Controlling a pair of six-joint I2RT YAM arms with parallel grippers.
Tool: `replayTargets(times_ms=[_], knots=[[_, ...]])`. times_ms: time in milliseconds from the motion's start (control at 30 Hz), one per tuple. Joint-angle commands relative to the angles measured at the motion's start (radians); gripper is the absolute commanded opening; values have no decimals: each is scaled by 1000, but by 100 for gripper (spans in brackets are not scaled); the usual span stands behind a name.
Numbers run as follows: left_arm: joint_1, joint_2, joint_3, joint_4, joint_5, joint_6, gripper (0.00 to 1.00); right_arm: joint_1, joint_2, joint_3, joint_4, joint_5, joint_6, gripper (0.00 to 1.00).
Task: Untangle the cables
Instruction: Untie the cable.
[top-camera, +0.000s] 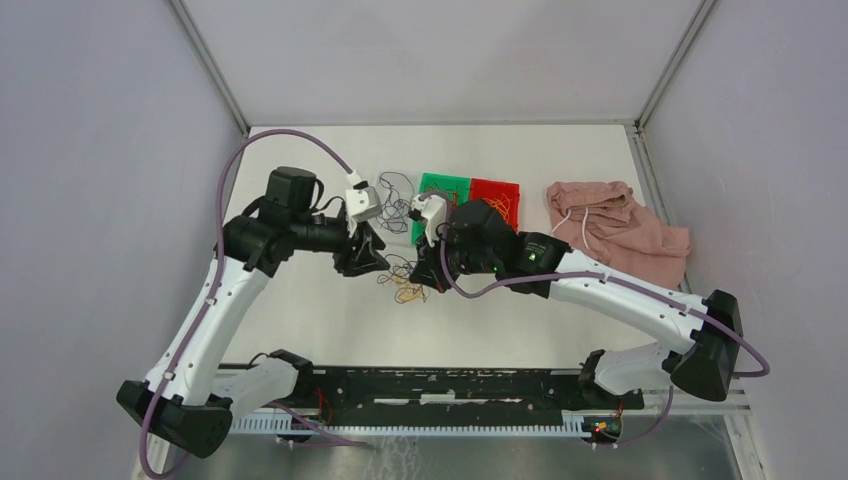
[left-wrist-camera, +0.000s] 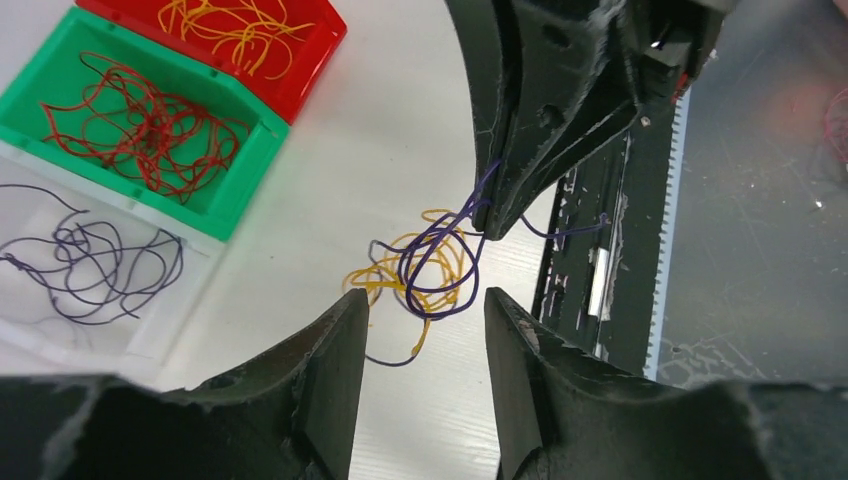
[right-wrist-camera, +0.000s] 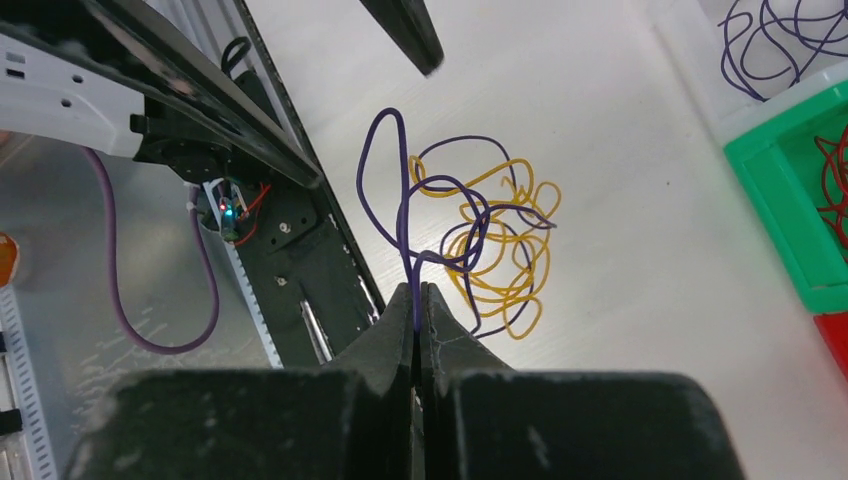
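Observation:
A small tangle of yellow and purple cables (left-wrist-camera: 425, 270) lies on the table in front of the arms; it also shows in the right wrist view (right-wrist-camera: 495, 255) and in the top view (top-camera: 405, 290). My right gripper (right-wrist-camera: 416, 290) is shut on a purple cable (right-wrist-camera: 385, 160) that rises out of the tangle in a loop. My left gripper (left-wrist-camera: 427, 300) is half open and empty, closing high above the tangle, with the right gripper's fingers (left-wrist-camera: 520, 170) opposite it.
At the back stand a red bin (left-wrist-camera: 310, 70) with yellow cables, a green bin (left-wrist-camera: 245, 180) with red cables, and a clear bin (left-wrist-camera: 180, 310) with purple cables. A pink cloth (top-camera: 615, 225) lies at the back right. The black base rail (top-camera: 450, 385) runs along the near edge.

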Motion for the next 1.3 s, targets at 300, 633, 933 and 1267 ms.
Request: replayTargets(times_ms=[300, 633, 933, 1267], knots=[[2, -50, -98, 257, 72, -242, 39, 3, -46, -38, 191, -2, 97, 0], [-4, -29, -109, 232, 52, -216, 22, 4, -37, -53, 253, -28, 149, 0], [-12, -24, -97, 197, -8, -100, 10, 4, -37, -66, 270, -28, 168, 0], [-28, -150, -71, 342, -154, 138, 3, 0, -37, -80, 290, -31, 216, 50]])
